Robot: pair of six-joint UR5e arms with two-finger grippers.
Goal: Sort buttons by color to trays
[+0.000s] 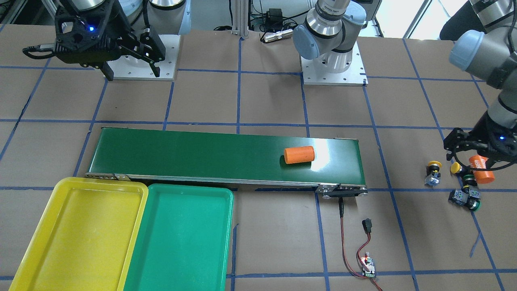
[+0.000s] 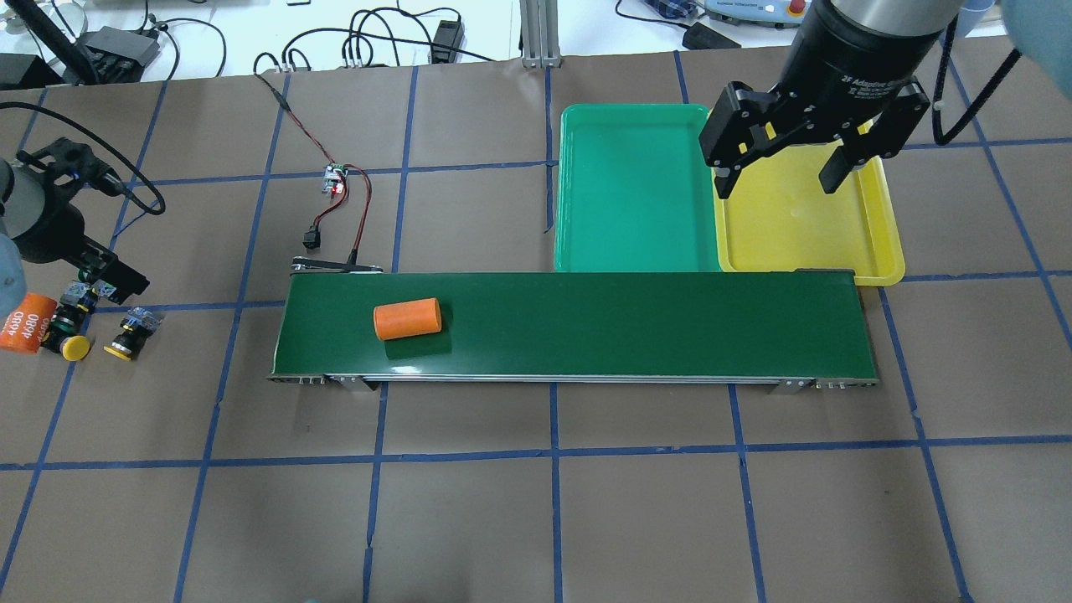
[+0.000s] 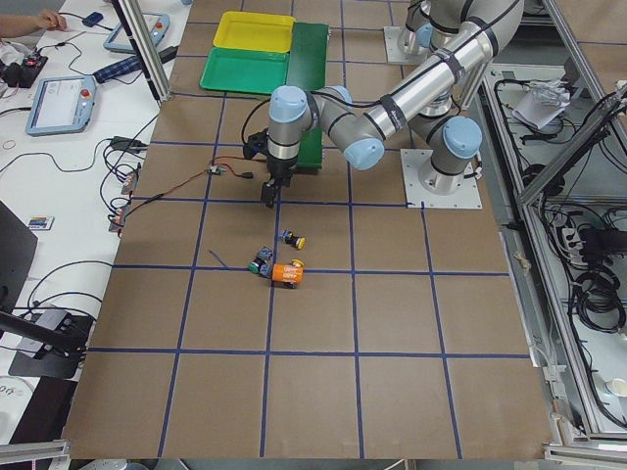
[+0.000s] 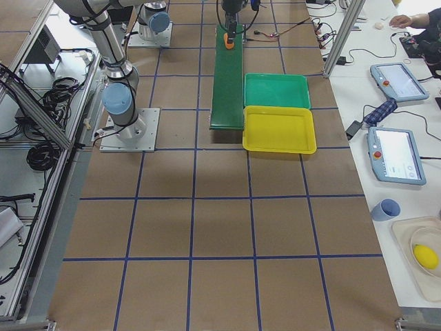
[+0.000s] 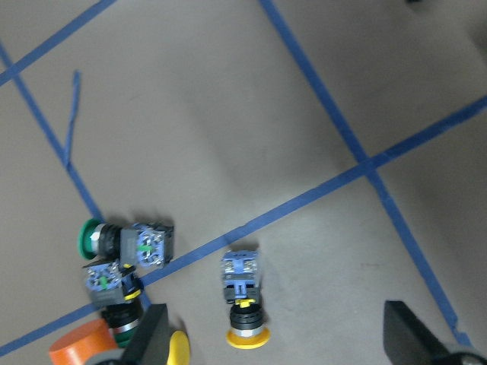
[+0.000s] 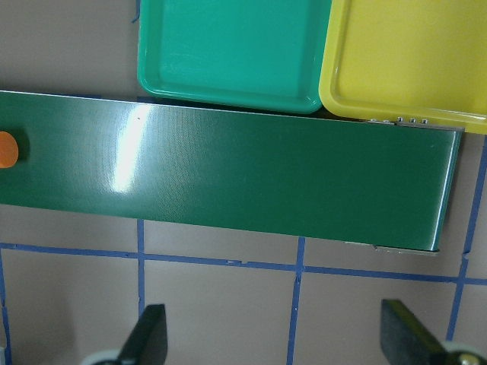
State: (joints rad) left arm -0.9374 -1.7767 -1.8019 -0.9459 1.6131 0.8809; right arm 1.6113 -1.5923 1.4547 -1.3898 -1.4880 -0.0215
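Yellow tray (image 1: 80, 226) and green tray (image 1: 185, 234) sat touching, beside the conveyor belt (image 1: 202, 153). All four buttons (image 5: 242, 293) lay clustered on the tabletop (image 5: 228, 114) by the 4680 orange cylinder (image 5: 80, 350), with the left tool (image 5: 278, 334) hovering over them, released. Right tool (image 2: 779, 184), also released, hung high above the tabletop.

Four yellow and green buttons (image 5: 245, 304) on their sides, clustered; yellow tray (image 1: 80, 234) edge-to-edge with green tray (image 1: 181, 242).
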